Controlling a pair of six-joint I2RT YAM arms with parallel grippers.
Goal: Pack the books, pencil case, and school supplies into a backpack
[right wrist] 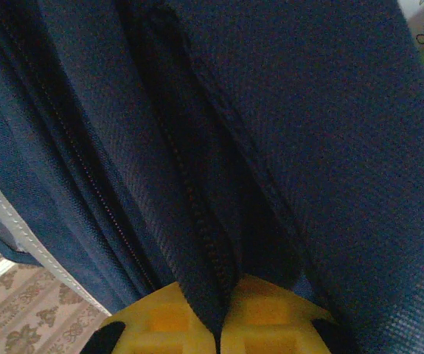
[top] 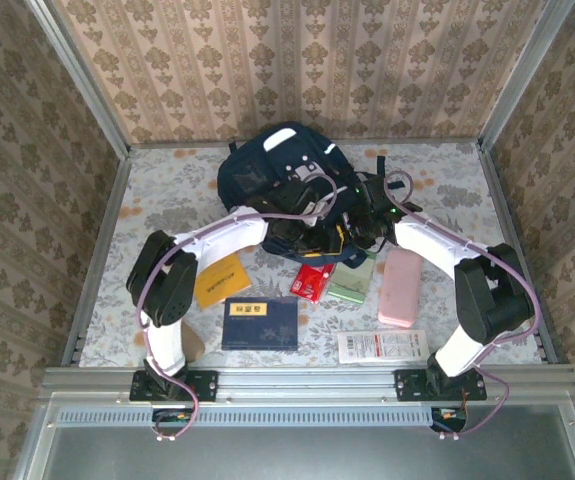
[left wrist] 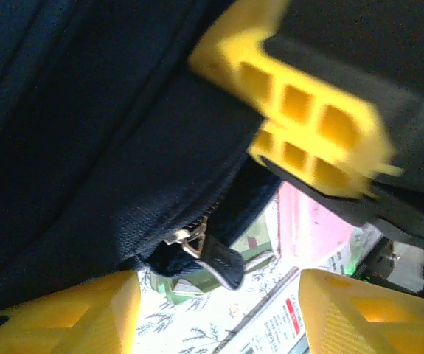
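the navy backpack (top: 267,165) lies slumped at upper centre of the bench (top: 167,190), its fabric creased and thinly striped. opening its zip looks like the step in hand. the right fingers (right wrist: 175,324) are clamped on a fabric fold. the left fingers (left wrist: 64,313) stand apart and empty just below the zipper pull (left wrist: 215,258), which they likely must pinch next. the large blue book (top: 260,323) waits lower down.

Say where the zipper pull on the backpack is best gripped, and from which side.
Grip the black pull tab hanging below the metal slider, coming from below the edge of the backpack. The tab dangles free of the fabric, so jaws closing across its flat faces should catch no cloth.
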